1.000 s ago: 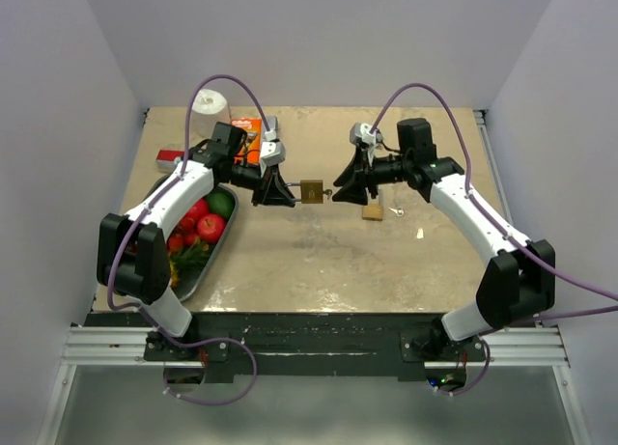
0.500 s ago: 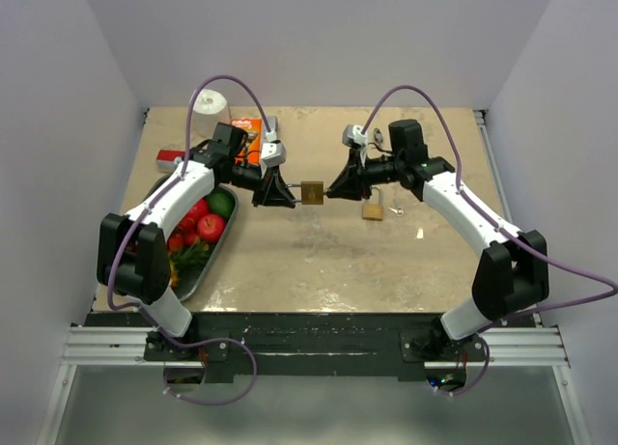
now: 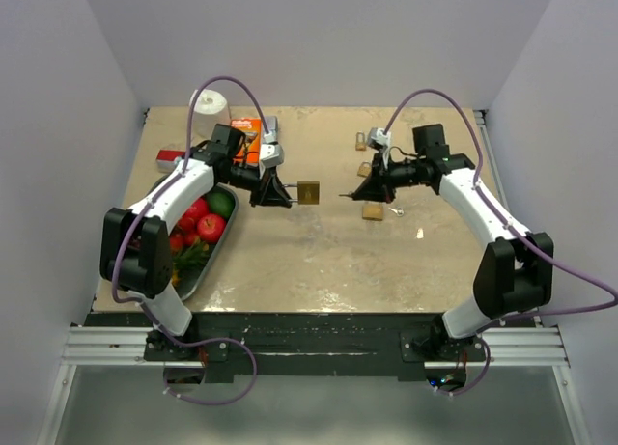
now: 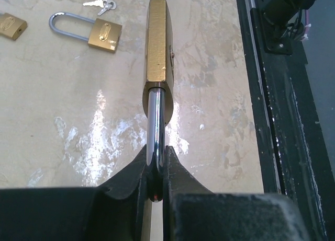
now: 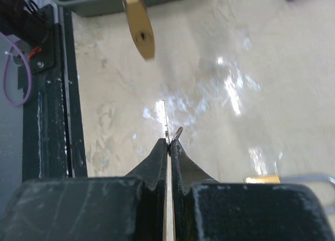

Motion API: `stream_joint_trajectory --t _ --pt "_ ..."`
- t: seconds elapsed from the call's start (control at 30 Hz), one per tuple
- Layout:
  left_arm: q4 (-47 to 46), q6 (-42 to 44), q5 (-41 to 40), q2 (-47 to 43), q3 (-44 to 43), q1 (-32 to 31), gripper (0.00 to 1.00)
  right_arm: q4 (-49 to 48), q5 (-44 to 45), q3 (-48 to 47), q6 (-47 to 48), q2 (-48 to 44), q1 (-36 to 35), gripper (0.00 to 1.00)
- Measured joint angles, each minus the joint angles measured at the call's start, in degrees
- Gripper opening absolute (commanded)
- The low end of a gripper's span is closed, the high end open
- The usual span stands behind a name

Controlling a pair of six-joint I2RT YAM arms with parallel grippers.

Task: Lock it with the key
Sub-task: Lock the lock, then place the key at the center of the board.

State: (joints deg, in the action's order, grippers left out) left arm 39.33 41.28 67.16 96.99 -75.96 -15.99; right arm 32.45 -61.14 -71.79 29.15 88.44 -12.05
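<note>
My left gripper [image 3: 286,196] is shut on the steel shackle [image 4: 155,121] of a brass padlock [image 3: 308,191], holding it above the table with its body [image 4: 158,42] pointing away from the wrist. My right gripper [image 3: 360,194] is shut on a thin silver key [image 5: 164,118], whose blade sticks out past the fingertips with a small ring [image 5: 178,132] beside it. The key tip [image 3: 343,195] points left at the padlock [image 5: 138,24] across a short gap, without touching it.
Other brass padlocks lie on the table [image 3: 372,211] [image 3: 362,170] [image 4: 104,34], with loose keys [image 4: 99,3] near them. A metal tray [image 3: 188,283] of fruit stands at the left, behind it an orange box [image 3: 249,128], a white roll [image 3: 209,102] and a red item [image 3: 172,157].
My right gripper closed on the key next to the padlock, then drew back to the right with it. The left gripper kept its hold on the padlock, barely moving.
</note>
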Motion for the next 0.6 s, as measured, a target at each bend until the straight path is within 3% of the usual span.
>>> stream_joint_trajectory --t 0.17,0.33,0.47,0.6 --pt "1.81 2.84 -0.98 0.96 -0.02 0.87 0.0 15.69 1.86 -0.26 13.88 0.02 7.34 0.0" --pt "2.58 4.72 -1.53 1.01 0.0 0.87 0.0 33.55 10.6 -0.72 32.63 2.36 14.21 0.0" --pt "2.64 5.53 -2.8 1.01 0.09 0.85 0.0 39.19 19.74 0.57 40.06 7.67 19.34 0.0" --pt "1.57 5.99 -4.44 0.98 1.62 0.55 0.0 41.44 24.59 2.19 41.72 10.75 20.24 0.0"
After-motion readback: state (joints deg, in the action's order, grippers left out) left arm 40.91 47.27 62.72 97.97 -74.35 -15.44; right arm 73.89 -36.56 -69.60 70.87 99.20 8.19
